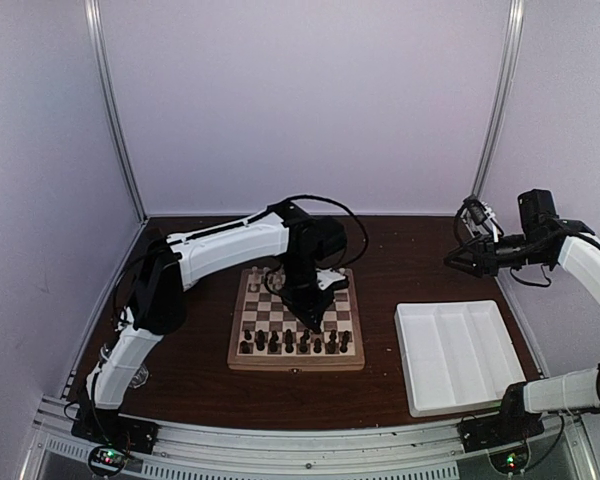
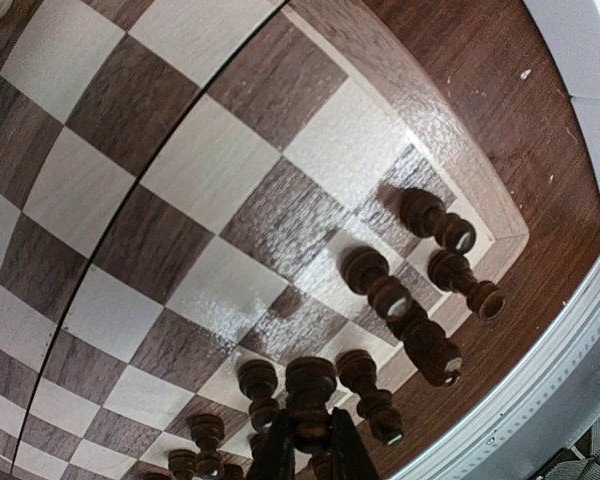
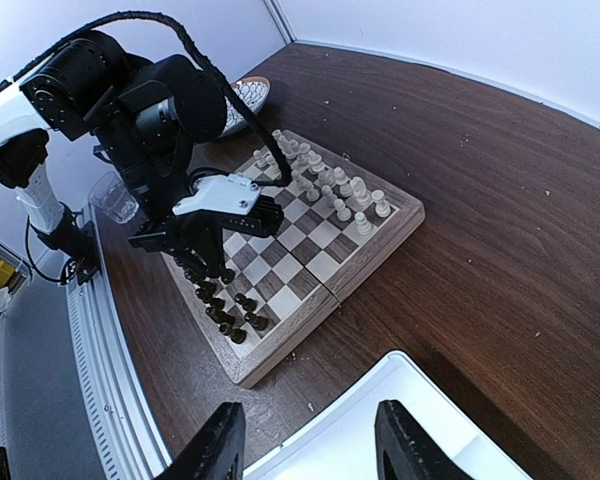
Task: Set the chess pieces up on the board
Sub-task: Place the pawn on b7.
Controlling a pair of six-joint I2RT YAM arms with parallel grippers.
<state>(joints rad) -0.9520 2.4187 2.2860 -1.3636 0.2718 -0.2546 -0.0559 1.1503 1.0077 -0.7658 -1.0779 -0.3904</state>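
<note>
The chessboard lies mid-table. Dark brown pieces stand in its two near rows; cream pieces line the far side, partly hidden by the left arm in the top view. My left gripper hangs low over the dark rows, shut on one dark piece between its fingers. Other dark pieces stand close around it on the board. My right gripper is open and empty, held high above the white tray, far from the board.
The white divided tray sits right of the board; its corner shows in the left wrist view. A clear cup stands at the table's left near edge. A patterned bowl-like thing lies left of the board.
</note>
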